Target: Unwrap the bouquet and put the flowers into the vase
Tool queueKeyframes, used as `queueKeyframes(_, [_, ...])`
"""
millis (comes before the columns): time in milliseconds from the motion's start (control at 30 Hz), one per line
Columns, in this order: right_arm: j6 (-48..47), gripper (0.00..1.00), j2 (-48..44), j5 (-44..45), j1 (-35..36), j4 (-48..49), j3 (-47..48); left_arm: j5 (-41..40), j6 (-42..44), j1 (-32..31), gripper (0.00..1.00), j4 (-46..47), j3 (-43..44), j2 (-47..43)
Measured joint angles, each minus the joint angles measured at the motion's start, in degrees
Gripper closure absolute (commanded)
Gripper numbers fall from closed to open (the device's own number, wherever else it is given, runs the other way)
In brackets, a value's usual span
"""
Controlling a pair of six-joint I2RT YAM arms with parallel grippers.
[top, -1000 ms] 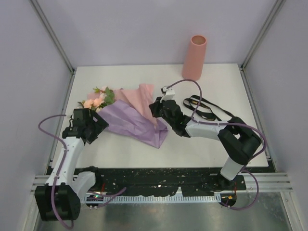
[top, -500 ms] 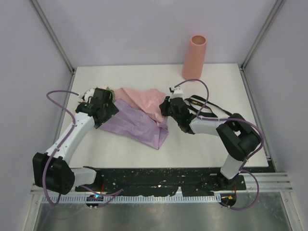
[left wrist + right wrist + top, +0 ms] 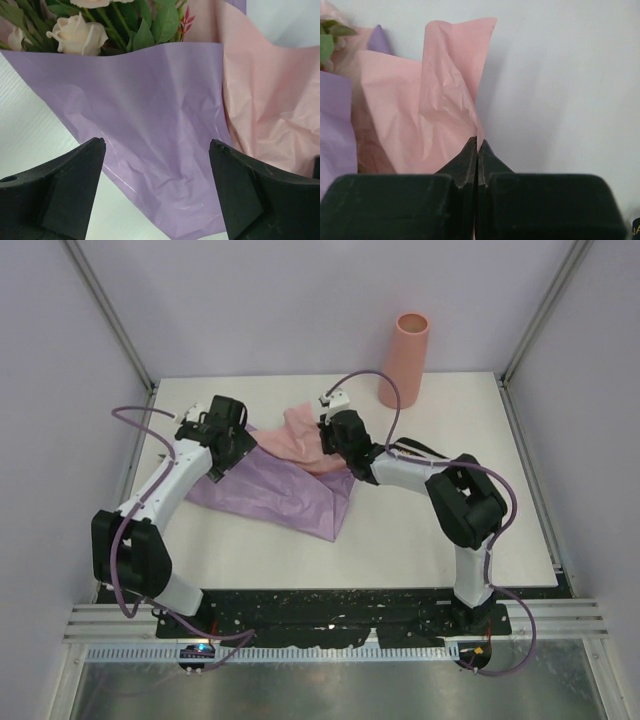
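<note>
Both arms have reached farther out. The left claw gapes over the purple paper just below the flowers. The right claw pinches the pink paper, drawn toward the vase. The bouquet lies left of centre on the surface. The paper looks light and tear-prone, best gripped at its edges.

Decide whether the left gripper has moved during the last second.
Yes. The left gripper moved farther back and rightward, ending closer to the vase.
</note>
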Motion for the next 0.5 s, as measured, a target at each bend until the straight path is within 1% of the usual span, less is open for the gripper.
queueKeyframes(100, [-0.24,0.95,3.41,1.31,-0.35,-4.39,3.43,-0.96,0.02,-0.04,0.11,0.04,2.78,2.38])
queueKeyframes(233, [0.37,0.95,7.15,3.23,-1.03,-10.43,8.57,-2.43,0.09,-0.02,0.11,-0.07,2.82,2.71])
queueKeyframes(400, [2.89,0.95,9.31,5.2,-2.45,-14.97,13.66,-4.07,1.14,-0.02,0.11,-0.17,2.82,2.67])
queueKeyframes(433, [3.43,0.93,9.31,5.49,-2.82,-15.76,14.21,-4.22,1.33,0.0,0.11,-0.31,2.84,2.67])
queueKeyframes(467, [3.8,0.82,9.31,5.57,-3.26,-16.41,14.64,-4.26,1.88,0.11,0.11,-1.05,2.89,2.58])
queueKeyframes(500, [3.98,0.67,9.31,5.49,-3.65,-16.81,14.97,-4.26,2.12,0.15,0.1,-1.31,2.91,2.56])
